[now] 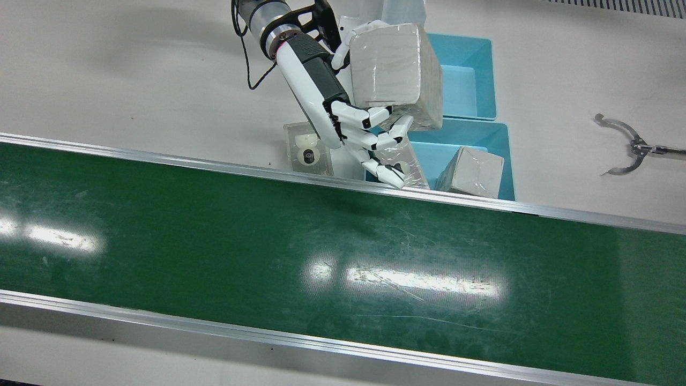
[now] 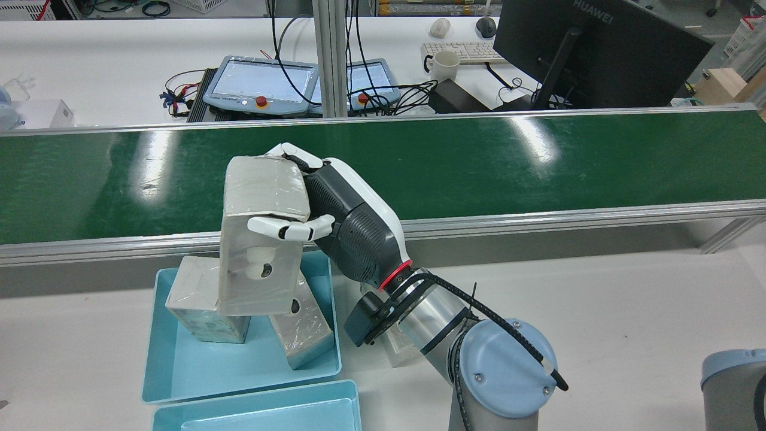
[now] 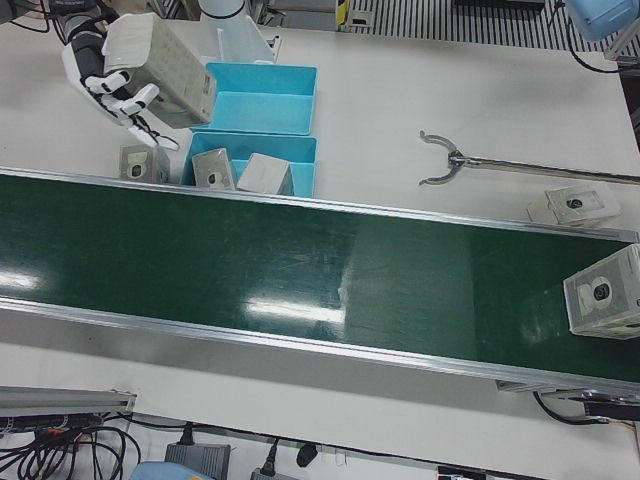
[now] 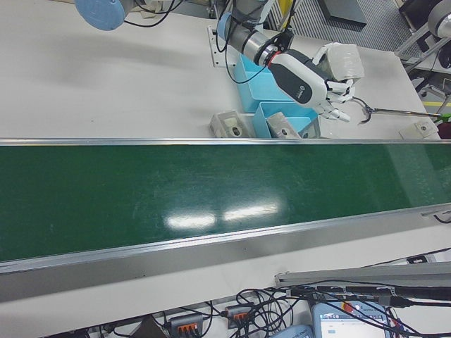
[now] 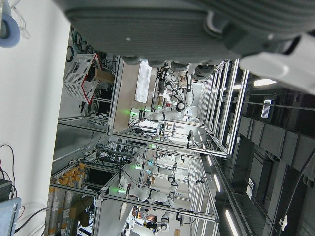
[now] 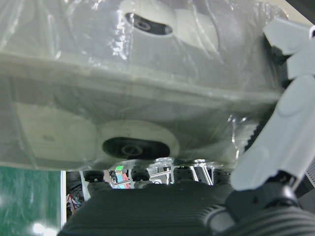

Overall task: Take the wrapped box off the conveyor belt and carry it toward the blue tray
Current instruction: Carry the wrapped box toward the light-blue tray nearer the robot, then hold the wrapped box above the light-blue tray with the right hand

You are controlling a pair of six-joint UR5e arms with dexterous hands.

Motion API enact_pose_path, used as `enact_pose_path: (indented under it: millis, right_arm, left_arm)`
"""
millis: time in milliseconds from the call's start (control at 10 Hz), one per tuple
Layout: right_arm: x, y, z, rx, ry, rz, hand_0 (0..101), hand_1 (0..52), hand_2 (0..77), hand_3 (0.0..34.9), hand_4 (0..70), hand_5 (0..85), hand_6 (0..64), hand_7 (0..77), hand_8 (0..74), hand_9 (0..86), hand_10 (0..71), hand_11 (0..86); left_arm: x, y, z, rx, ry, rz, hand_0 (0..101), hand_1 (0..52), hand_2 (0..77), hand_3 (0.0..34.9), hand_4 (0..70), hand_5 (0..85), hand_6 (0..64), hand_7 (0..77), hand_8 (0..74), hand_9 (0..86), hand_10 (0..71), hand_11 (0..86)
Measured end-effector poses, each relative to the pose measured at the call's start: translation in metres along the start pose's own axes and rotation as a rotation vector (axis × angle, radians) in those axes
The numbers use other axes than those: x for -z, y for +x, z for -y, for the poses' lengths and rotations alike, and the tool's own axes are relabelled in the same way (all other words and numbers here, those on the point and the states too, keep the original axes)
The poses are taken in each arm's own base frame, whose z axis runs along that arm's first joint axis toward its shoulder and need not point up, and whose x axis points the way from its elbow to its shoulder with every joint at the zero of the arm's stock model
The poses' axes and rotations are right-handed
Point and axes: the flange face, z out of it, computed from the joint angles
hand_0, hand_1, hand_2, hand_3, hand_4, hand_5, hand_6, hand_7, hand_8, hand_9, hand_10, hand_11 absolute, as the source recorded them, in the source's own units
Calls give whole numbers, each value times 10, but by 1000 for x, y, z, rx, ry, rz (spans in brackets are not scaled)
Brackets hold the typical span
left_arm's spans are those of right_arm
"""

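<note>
Wrapped box (image 2: 263, 233) | clutched by right hand (image 2: 335, 221) | hides blue tray (image 2: 239, 365) partly | left hand unseen

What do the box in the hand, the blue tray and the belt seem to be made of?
The box looks like grey card under clear plastic film: it shines and wrinkles. The blue tray seems to be moulded plastic, smooth and evenly coloured with thin walls. The belt looks like glossy green rubber or PVC, mirroring lamps and showing scratches; its rails look like aluminium.
</note>
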Motion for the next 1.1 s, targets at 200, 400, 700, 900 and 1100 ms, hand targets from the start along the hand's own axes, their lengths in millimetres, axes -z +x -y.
enact_pose_path:
  millis: [200, 400, 700, 900, 1100]
  right_arm:
    - [6, 30, -18, -12, -14, -31, 440, 87, 355, 276, 267, 698, 136, 415, 16, 76, 114, 169]
    - [16, 52, -25, -24, -5, -42, 448, 93, 360, 276, 278, 698, 120, 382, 16, 76, 114, 136]
    - [25, 68, -30, -32, 3, -54, 458, 164, 322, 298, 300, 458, 44, 235, 0, 38, 65, 120]
    - [26, 69, -30, -31, 5, -56, 458, 147, 338, 298, 278, 415, 44, 240, 0, 38, 82, 125]
    - [27, 70, -29, -30, 6, -57, 448, 136, 333, 298, 278, 404, 38, 240, 0, 38, 87, 125]
  left_arm:
    - [0, 0, 0, 0, 0, 0, 0, 0, 5, 0, 5, 5, 0, 5, 5, 0, 5, 0]
    - [0, 0, 0, 0, 0, 0, 0, 0, 5, 0, 5, 5, 0, 5, 5, 0, 5, 0]
    - [0, 0, 0, 0, 0, 0, 0, 0, 11, 0, 0, 5, 5, 5, 0, 0, 5, 0]
    - [0, 0, 0, 0, 0, 0, 0, 0, 5, 0, 5, 5, 5, 5, 0, 5, 5, 0]
    - [0, 0, 0, 0, 0, 0, 0, 0, 11, 0, 5, 5, 5, 5, 5, 5, 5, 0]
